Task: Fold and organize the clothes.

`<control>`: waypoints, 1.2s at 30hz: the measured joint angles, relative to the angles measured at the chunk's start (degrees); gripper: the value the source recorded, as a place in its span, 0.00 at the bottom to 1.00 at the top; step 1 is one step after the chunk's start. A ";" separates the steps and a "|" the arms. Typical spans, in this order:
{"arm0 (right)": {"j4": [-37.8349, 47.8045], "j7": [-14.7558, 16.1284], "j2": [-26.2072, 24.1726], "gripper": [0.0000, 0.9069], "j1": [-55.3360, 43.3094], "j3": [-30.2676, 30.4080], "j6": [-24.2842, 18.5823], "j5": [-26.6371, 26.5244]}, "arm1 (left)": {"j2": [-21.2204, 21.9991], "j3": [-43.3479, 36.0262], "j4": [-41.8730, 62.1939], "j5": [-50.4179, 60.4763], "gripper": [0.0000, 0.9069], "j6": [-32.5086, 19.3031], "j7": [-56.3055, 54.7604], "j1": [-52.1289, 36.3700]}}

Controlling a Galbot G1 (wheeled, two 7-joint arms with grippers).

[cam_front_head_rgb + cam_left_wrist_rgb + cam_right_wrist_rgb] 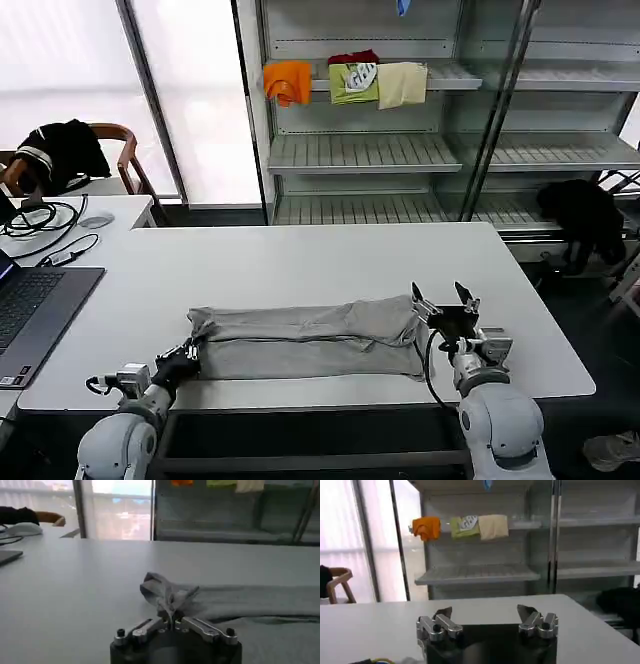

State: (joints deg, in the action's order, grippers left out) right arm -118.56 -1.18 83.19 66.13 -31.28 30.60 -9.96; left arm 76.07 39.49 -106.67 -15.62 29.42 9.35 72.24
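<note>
At shirt (310, 340) ends: left pincer (172, 624) clamped, right pincer (444, 297) spread.

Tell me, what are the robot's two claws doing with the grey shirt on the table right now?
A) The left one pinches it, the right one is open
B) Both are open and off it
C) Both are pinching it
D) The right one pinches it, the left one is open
A: the left gripper is closed on a bunched end of the grey shirt, while the right gripper stands open, fingers spread, at the other end.
</note>
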 measured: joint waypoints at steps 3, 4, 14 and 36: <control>0.41 -0.01 -0.06 1.00 -0.41 0.16 0.00 -0.15 | -0.53 1.12 0.41 0.10 0.00 -0.64 0.87 -0.44; 0.53 -0.02 -0.04 1.00 -0.53 0.23 -0.01 -0.19 | -0.82 1.72 0.57 0.26 0.00 -0.87 1.19 -0.64; 2.90 -0.17 0.91 1.00 -2.01 1.48 -0.13 0.17 | -10.26 12.98 5.63 6.71 0.00 -5.44 7.06 -3.69; 6.26 -0.16 0.16 1.00 -0.43 0.65 -1.35 0.52 | -12.74 10.24 -6.73 9.09 0.01 -0.36 10.34 -6.44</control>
State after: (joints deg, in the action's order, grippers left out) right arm -112.30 -1.34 83.35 65.70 -30.63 29.24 -9.45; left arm 63.33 49.72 -113.40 -6.53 29.07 19.69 65.80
